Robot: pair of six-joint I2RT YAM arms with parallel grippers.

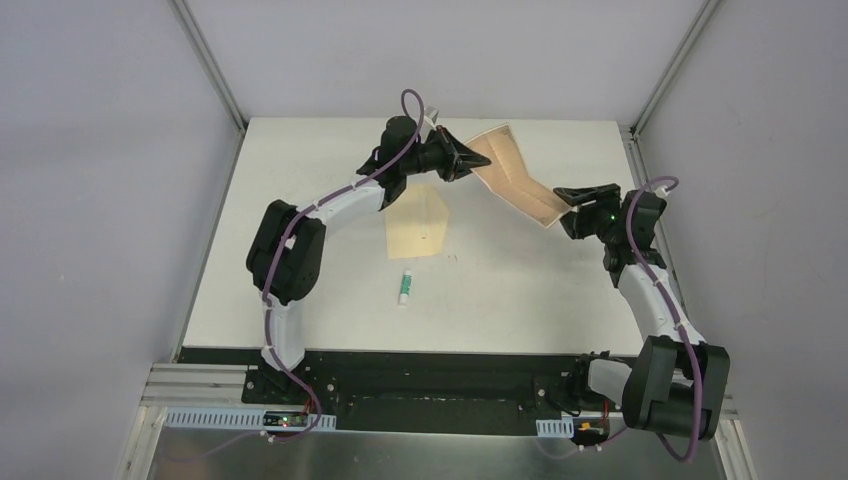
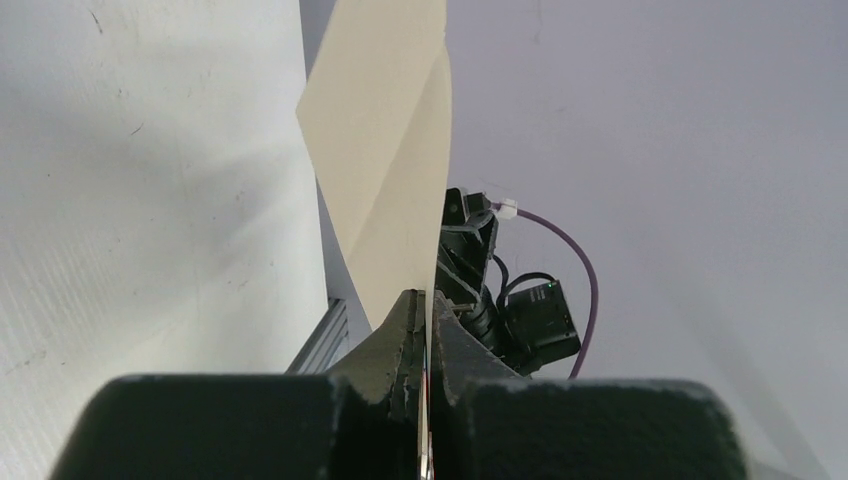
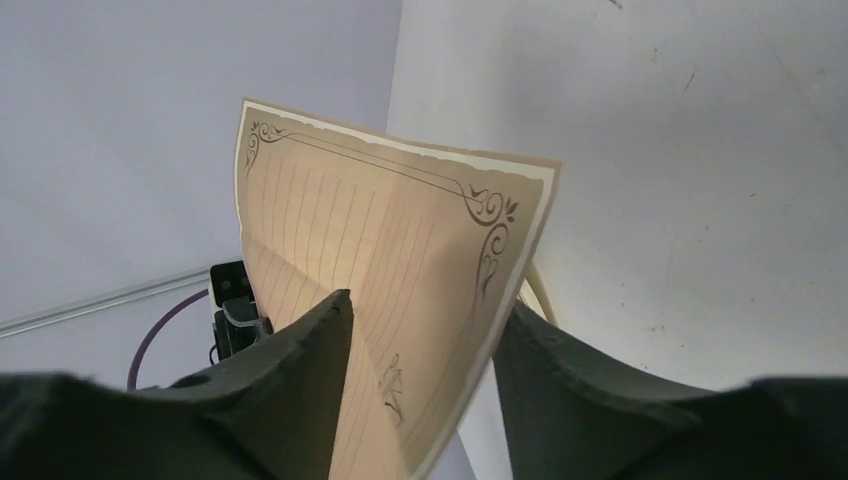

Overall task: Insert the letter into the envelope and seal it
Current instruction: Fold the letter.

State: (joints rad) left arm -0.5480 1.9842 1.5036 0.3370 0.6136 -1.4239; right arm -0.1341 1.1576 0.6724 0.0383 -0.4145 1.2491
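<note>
Above the table's far side the letter hangs in the air, its long axis running far-left to near-right, with the envelope flat below. Left gripper is clamped on the far end. Right gripper straddles the near end, jaws apart. Seemingly a handover, so it must pinch first.

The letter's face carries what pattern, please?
The letter shows ruled lines and scrollwork corners; right wrist view.

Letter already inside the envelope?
No: the letter is up in the air, clamped by the left gripper, while the envelope lies flat on the table.
</note>
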